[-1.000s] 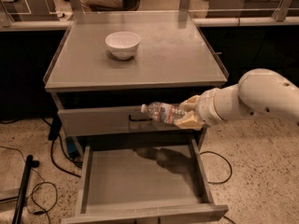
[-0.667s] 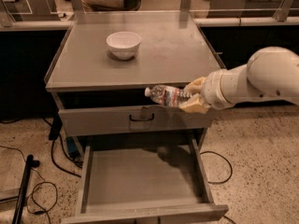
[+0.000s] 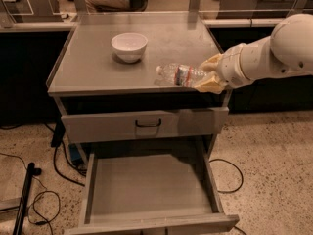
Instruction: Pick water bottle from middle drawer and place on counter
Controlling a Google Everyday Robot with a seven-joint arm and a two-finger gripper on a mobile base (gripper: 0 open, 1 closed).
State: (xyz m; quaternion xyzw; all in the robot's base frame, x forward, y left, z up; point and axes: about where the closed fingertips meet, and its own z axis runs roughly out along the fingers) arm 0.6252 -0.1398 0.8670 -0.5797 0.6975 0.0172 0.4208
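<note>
My pincer (image 3: 205, 75) sits right of centre in the frame, over the front right part of the bench. Its pale tan fingers (image 3: 211, 62) are clamped, one above and one below, on the base end of the small clear plastic water bottle with the white cap and dark reddish label band (image 3: 180, 75). The bottle lies nearly level, cap pointing toward the left of the frame. It is over the broad matte grey bench (image 3: 93, 67), close behind the front edge. I cannot tell whether it touches the surface or hangs just above it.

My thick white forearm (image 3: 254, 58) comes in from the right edge, sloping down toward the wrist, with the rounded elbow joint (image 3: 293, 35) at the upper right.

A white round bowl (image 3: 129, 47) stands on the bench, up and left of the bottle and apart from it. Below, a closed grey drawer front with a small black handle (image 3: 147, 124) faces me. Under it, the wide shallow grey metal middle drawer (image 3: 146, 185) is pulled out, its flat bottom bare.

A moment ago the bottle hung lower, in front of the cabinet at the level of the top drawer. It is now raised and carried back above the bench, and my arm is higher too. The bowl and the drawers have not shifted.
</note>
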